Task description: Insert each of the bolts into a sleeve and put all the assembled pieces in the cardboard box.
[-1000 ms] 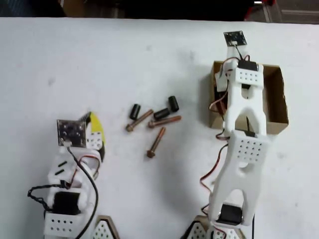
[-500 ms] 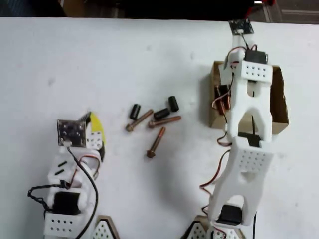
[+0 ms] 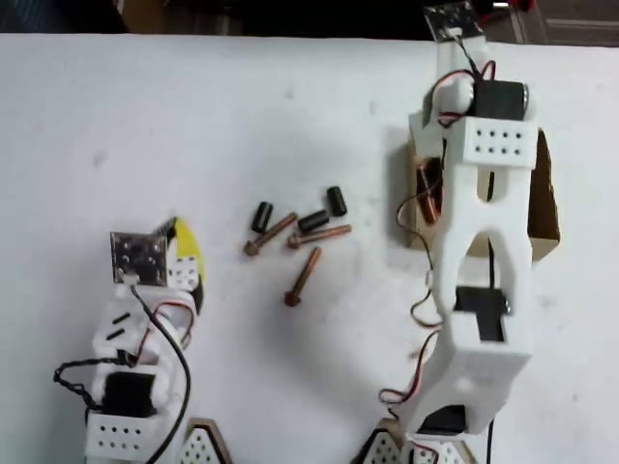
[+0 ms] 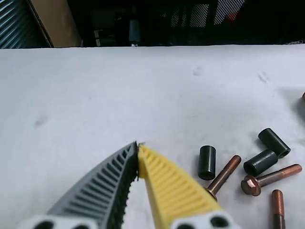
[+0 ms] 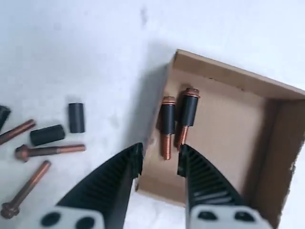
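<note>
Three copper bolts (image 3: 303, 276) and three black sleeves (image 3: 312, 221) lie loose in a cluster at mid-table. The cardboard box (image 3: 545, 208) sits at the right, largely under the right arm. Inside the box (image 5: 224, 71) lie two assembled pieces (image 5: 167, 125) (image 5: 187, 114) side by side. My right gripper (image 5: 159, 157) hangs open above the box's near wall, holding nothing. My left gripper (image 4: 137, 148) is shut and empty, resting to the left of the cluster (image 3: 184, 253), close to one sleeve (image 4: 207, 162) and one bolt (image 4: 223, 177).
The table's far edge (image 3: 242, 37) runs along the back, with dark room beyond it. Both arm bases (image 3: 203, 445) stand at the front edge. Bare white tabletop (image 3: 145, 126) spreads to the left and behind the cluster.
The right arm has risen out of the box and its wrist has swung farther back. The left arm and the loose parts have not moved.
</note>
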